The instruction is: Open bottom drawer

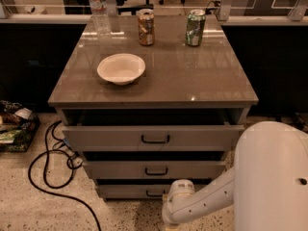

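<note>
Progress looks minimal: bottom drawer (124,191) seems basically shut, tool hidden under the wrist (180,202) beside it, can't tell its grip.

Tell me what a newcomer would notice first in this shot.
The big white robot arm fills the lower right, bending down before the bottom drawer; its gripper is out of sight past the lower frame edge. The top drawer juts out of the grey cabinet, whose top carries a white bowl, a brown can, a green can and a bottle.
</note>
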Tool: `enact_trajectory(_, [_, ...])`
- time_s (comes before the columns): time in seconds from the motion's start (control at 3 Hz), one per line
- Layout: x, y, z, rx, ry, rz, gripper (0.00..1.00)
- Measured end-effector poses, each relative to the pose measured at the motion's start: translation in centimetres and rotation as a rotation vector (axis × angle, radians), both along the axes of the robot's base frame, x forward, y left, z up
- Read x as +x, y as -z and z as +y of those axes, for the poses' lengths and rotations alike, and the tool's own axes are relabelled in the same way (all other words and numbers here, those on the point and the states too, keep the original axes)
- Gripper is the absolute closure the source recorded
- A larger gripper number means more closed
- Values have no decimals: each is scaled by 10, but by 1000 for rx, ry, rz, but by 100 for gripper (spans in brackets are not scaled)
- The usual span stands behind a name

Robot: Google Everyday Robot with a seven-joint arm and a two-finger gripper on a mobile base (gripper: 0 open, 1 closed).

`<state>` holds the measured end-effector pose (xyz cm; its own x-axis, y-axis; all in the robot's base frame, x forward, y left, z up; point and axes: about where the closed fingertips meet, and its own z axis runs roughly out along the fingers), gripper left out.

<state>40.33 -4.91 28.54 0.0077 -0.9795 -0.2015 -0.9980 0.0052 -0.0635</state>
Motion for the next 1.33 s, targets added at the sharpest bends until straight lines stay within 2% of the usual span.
enact_trajectory(0.33, [0,0,0,0,0,0,0])
enact_trajectory(1.0, [11,38,29,51,-58,1,0])
enact_trajectory(1.33, [16,57,38,55,-84,6,0])
